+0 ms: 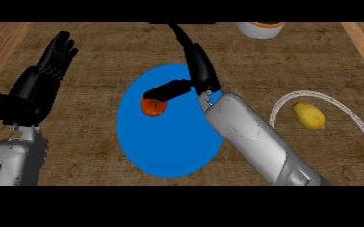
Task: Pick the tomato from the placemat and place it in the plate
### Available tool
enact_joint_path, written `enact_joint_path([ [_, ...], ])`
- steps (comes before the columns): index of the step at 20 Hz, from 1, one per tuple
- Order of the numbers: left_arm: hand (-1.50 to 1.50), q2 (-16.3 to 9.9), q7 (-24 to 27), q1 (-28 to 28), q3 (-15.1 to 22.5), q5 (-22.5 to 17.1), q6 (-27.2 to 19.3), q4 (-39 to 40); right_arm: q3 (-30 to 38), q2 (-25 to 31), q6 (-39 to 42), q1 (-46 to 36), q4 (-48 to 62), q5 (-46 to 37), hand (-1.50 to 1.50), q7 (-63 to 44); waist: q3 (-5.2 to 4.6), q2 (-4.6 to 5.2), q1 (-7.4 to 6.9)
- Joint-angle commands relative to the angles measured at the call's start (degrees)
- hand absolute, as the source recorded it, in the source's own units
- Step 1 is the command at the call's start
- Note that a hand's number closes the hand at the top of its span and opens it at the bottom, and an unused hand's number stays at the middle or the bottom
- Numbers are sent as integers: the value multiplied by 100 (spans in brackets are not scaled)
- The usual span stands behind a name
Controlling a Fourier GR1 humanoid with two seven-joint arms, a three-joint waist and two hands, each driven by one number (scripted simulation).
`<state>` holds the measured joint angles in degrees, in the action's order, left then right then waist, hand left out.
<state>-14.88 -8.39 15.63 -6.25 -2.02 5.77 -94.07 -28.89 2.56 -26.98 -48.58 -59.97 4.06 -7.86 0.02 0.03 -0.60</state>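
Observation:
A red tomato (153, 107) lies on the blue plate (171, 149), in the plate's left upper part. My right hand (201, 74) hovers over the plate's upper edge, and its forearm crosses the plate's right side. Its fingers point straight away from me, and its thumb (169, 89) stretches left, ending just above the tomato. No finger curls round the tomato. At the right lies the placemat (283, 104), showing as a white-edged outline with a yellow lemon (310, 115) on it. My left hand (53, 60) rests open at the left edge, fingers up.
A white cup (261, 30) with something orange inside stands at the counter's far edge, right of centre. The wooden counter top (85, 139) surrounds the plate.

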Motion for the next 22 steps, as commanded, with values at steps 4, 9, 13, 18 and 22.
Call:
enact_joint_path([
  [4, 0, -105, -145, -114, -203, -167, 110, -252, 800, 840, 685, 789, -1008, 409, -150, 123, -1, -28, 93],
  [9, 0, 51, -81, 97, -52, 117, -63, 33, 1516, 1295, 1673, 1218, -526, 752, -150, 1300, 1, 3, 52],
  [13, 0, -135, 135, -14, -323, -100, 187, 114, 1804, 1948, 2456, 1753, -869, 915, -150, 1389, -1, -3, 61],
  [18, 0, 201, 347, -165, -40, 204, 3, 222, 2311, 2273, 3025, 2020, -672, 915, -150, 1806, -2, -3, 61],
  [22, 0, 155, 294, -3, -102, 194, 39, 374, 2565, 2720, 3653, 2410, -893, 994, -150, 1904, -2, -7, 95],
])
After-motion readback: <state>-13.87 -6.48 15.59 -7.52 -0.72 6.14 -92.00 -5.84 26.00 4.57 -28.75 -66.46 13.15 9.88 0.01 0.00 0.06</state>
